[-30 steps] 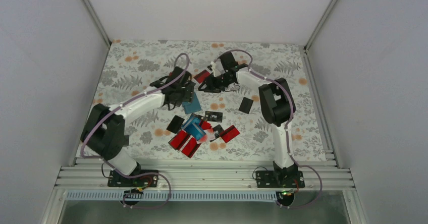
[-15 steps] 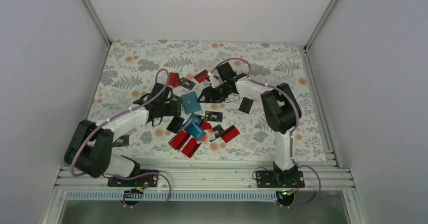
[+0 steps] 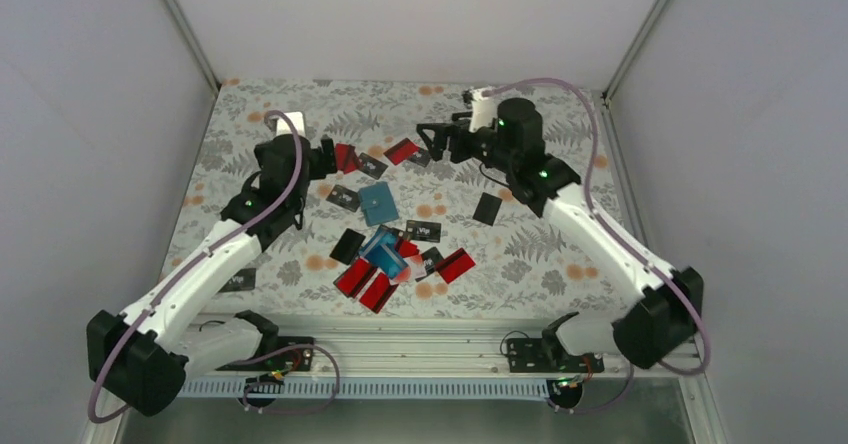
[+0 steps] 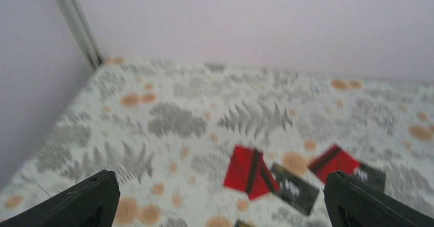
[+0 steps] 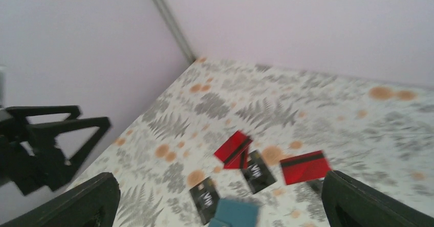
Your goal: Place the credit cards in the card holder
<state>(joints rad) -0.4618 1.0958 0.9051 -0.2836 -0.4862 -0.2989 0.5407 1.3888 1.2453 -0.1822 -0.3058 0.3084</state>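
Both have risen off the card holder (image 3: 378, 203): your left tool (image 3: 322, 154) and right tool (image 3: 441, 143) hang released, empty, credit cards (image 3: 372, 286) still loose

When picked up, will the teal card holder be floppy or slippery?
The card holder lies flat and looks thin, so probably light, perhaps slightly bendy. Its surface looks matte compared with the red cards, so it likely slips less.

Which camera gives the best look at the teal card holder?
The top external view: the card holder lies whole, with nothing covering it. The right wrist view catches only its blurred upper part, cut off by the bottom edge. The left wrist view misses it.
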